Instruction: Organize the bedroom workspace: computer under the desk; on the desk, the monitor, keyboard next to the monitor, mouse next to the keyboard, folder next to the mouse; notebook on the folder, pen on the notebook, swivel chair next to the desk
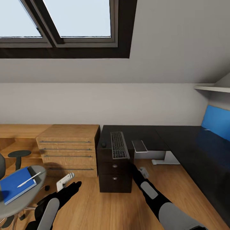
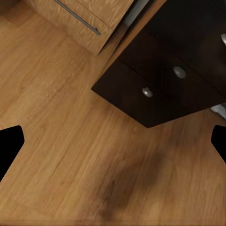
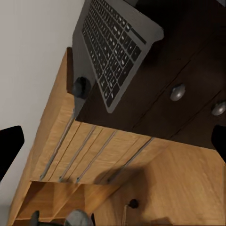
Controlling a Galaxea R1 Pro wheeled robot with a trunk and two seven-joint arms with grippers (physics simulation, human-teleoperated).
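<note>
Head view: both of your arms reach forward and low over the wooden floor [image 1: 105, 207], short of the desk [image 1: 179, 140]. Your left gripper [image 1: 65, 180] hangs just past the swivel chair [image 1: 19, 198], its dark fingers pointing toward the black drawer unit. Your right gripper [image 1: 143, 172] sits below the desk edge, beside the black drawer unit [image 1: 115, 174], the forearm angling up from the lower right.

Both wrist views show dark fingertips only at the frame edges with a broad gap between, so both grippers are spread wide and hold nothing.

The keyboard [image 1: 118, 145] lies on the desk's left end above the drawers, its near end jutting slightly over the front edge. The mouse [image 1: 103, 144] rests on the desk to the keyboard's left, near but apart. The notebook [image 1: 139, 146] lies on the desk to the keyboard's right.

The folder [image 1: 14, 185] lies on the chair seat, with the pen [image 1: 29, 180] lying across its top.
</note>
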